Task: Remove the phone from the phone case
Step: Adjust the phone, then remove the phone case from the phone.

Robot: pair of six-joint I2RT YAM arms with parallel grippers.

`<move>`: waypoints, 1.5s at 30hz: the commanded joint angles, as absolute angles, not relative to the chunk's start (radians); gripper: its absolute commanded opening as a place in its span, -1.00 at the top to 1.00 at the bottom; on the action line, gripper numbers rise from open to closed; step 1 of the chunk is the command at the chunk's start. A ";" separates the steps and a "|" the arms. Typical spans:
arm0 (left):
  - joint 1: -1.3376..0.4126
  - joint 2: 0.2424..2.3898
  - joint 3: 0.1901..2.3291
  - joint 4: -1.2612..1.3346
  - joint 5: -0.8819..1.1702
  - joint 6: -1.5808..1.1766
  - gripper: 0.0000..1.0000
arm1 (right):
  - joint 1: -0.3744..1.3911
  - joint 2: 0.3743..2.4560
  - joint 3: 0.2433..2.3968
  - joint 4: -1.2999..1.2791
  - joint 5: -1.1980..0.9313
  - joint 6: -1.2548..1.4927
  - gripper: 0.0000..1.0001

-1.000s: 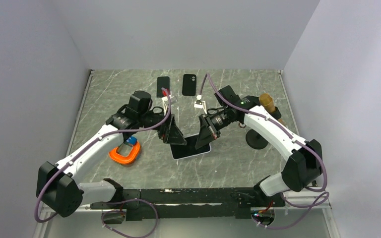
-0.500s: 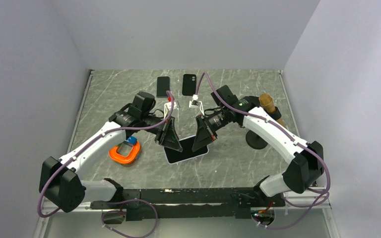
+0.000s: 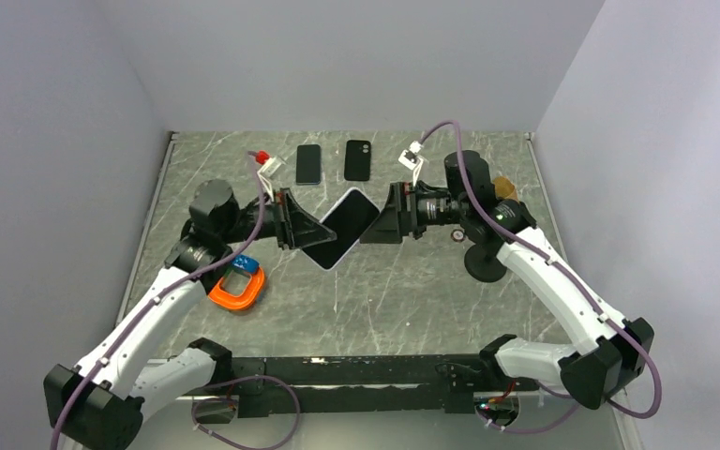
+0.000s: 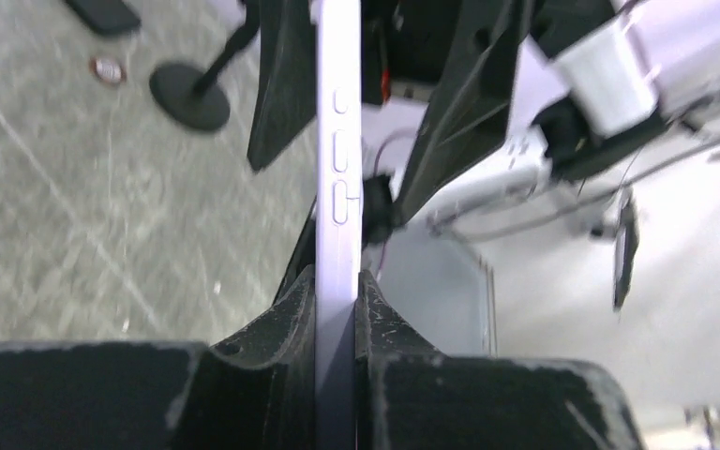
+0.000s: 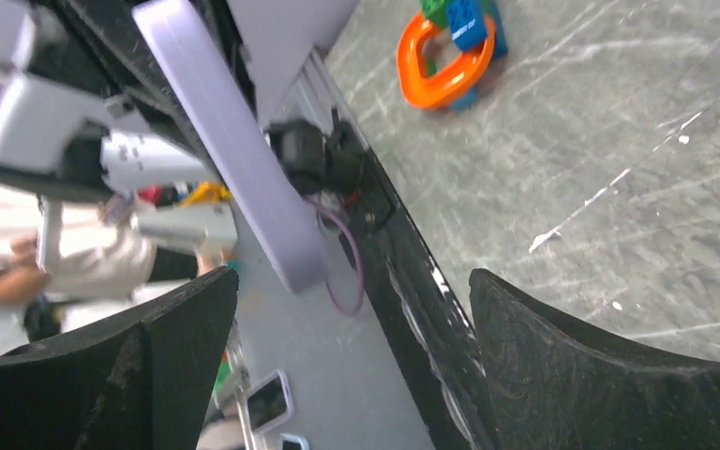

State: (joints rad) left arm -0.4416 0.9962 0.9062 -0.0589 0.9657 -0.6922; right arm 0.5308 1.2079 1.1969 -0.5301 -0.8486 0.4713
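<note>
Left tool (image 4: 337, 305) is clamped on the pale lavender phone case (image 4: 337, 122). One finger sits on each flat face, with the side buttons just past the fingertips. Right tool (image 5: 352, 281) is spread wide with nothing in it. In its wrist view the case end sits just between the fingertips, nearer the left one. The top view shows the black-screened phone (image 3: 337, 228) seated in the case. It is held tilted off the grey marbled tabletop (image 3: 412, 300), between the two tools, towards the far half.

My read: the step in hand is getting a second purchase so the case can be peeled.

- Centre the right tool on the free right-hand corner before closing. From here a close would probably miss.
- Catch only the case lip. If you pinch phone and case together, nothing separates.
- The left grip squeezes the phone through the case. That works as the anchor, but don't slide onto the buttons.
- Peel the corner back off the screen, then work along the edge. A straight pull apart risks the phone popping free and dropping.
- Clutter is well apart: orange ring with blue block (image 3: 236, 286) near-left, black round-based stand (image 3: 485, 264) on the right, pair of dark flat slabs (image 3: 308, 164) at the far edge.
</note>
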 commanded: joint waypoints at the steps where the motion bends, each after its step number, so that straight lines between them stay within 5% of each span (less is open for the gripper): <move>1: -0.433 0.964 0.809 0.593 0.838 -1.180 1.00 | 0.532 1.162 1.160 -0.289 -0.684 0.823 -0.77; 6: -0.433 1.038 0.820 0.833 0.855 -1.409 1.00 | 0.545 1.177 1.186 -0.111 -0.717 1.004 -0.44; 12: -0.434 1.035 0.836 0.824 0.815 -1.442 1.00 | 0.546 1.160 1.171 0.029 -0.610 1.113 0.04; 17: -0.435 1.021 0.832 0.777 0.802 -1.442 1.00 | 0.549 1.176 1.157 0.194 -0.580 1.215 0.23; 18: -0.436 1.019 0.838 0.753 0.807 -1.430 1.00 | 0.549 1.185 1.173 0.189 -0.576 1.210 0.33; 19: -0.435 1.018 0.842 0.732 0.807 -1.421 0.97 | 0.548 1.201 1.191 0.170 -0.573 1.208 0.72; 20: -0.436 1.016 0.846 0.711 0.805 -1.418 0.79 | 0.549 1.209 1.206 0.156 -0.575 1.205 1.00; 25: -0.436 0.972 0.857 0.572 0.778 -1.362 -0.75 | 0.519 1.198 1.165 0.248 -0.605 1.303 1.00; 27: -0.435 0.930 0.838 0.512 0.749 -1.319 -0.96 | 0.482 1.195 1.141 0.298 -0.647 1.372 1.00; 30: -0.424 0.888 0.814 0.477 0.733 -1.299 -0.92 | 0.422 1.204 1.126 0.371 -0.731 1.458 1.00; 39: -0.413 0.998 0.805 0.828 0.801 -1.476 -0.07 | 0.335 1.244 1.132 0.550 -0.900 1.592 1.00; 45: -0.414 1.079 0.889 0.877 0.846 -1.505 -0.12 | 0.325 1.268 1.149 0.597 -0.938 1.609 1.00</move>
